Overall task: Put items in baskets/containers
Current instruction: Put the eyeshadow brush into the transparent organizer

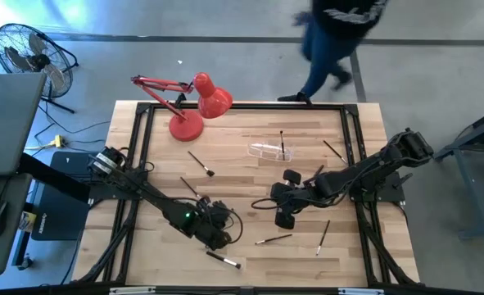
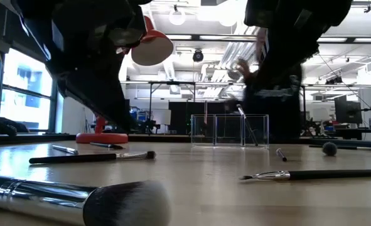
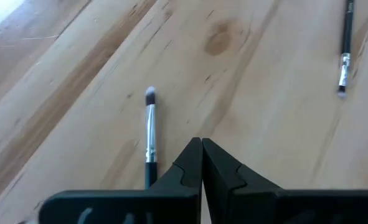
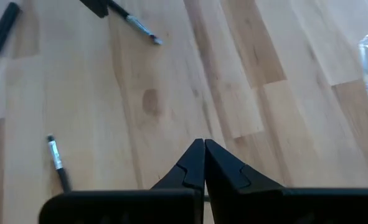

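Brushes lie scattered flat on the wooden table, thin, light and stiff, and the clear plastic holder sits right of the red desk lamp, with one brush already upright in it. Over on the left, the left gripper hangs low at the near-left, fingers pinched together on nothing; its wrist view shows a silver-ferruled brush lying just beside the tips. A fat fluffy brush rests just near of that gripper. Moving right, the right gripper sits mid-table, also pinched closed and empty, with two brushes nearby. These handles look slick and liable to roll; a pinch across mid-handle, just behind the ferrule, seems safest. The holder looks light enough to tip if bumped.
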Action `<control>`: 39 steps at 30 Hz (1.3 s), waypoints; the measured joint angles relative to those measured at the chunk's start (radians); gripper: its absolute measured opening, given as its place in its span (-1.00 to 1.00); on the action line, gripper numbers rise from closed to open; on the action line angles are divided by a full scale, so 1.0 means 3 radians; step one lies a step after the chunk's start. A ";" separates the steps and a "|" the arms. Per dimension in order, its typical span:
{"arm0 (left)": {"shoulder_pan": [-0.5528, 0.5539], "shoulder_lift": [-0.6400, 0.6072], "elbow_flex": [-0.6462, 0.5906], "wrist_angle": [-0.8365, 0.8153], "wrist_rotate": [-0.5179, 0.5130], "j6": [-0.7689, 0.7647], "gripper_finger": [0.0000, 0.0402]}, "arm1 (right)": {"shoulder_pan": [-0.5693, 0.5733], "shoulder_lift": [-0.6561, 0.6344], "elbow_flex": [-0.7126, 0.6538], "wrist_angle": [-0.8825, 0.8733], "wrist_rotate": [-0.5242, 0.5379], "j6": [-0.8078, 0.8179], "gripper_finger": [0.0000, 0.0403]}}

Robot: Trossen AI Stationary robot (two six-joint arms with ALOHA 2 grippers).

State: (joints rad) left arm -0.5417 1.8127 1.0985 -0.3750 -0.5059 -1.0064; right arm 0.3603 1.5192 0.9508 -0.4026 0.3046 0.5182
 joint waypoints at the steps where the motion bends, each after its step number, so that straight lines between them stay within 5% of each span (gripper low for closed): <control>1: 0.0001 0.0000 -0.0034 0.0090 -0.0005 0.0014 -0.99 | -0.0001 0.0000 0.0000 0.0001 0.0000 -0.0001 -0.99; 5: 0.0003 0.0000 -0.0149 0.0299 -0.0008 0.0024 -0.99 | -0.0001 0.0000 -0.0056 0.0096 -0.0010 -0.0008 -0.99; 13: 0.0006 -0.0006 -0.0188 0.0605 -0.0007 0.0188 -1.00 | 0.0000 0.0001 -0.0810 0.1231 -0.0440 0.0422 -0.99; 22: 0.0157 -0.0008 -0.0188 0.0731 0.0019 0.0376 -1.00 | -0.0001 0.0001 -0.1198 0.2154 -0.0445 0.0600 -0.98; 31: 0.0389 -0.0012 -0.0186 0.1136 0.0257 0.0727 -1.00 | -0.0001 0.0001 -0.1198 0.2219 -0.0073 0.0869 -0.98; 39: 0.0453 -0.0125 -0.0091 0.0549 0.0513 0.0619 -1.00 | -0.0001 0.0001 -0.1198 0.2170 -0.0077 0.0812 -0.85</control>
State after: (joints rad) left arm -0.4057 1.7752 1.0711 -0.2102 -0.3521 -0.8208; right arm 0.3599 1.5196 0.5915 0.2483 0.2813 0.7618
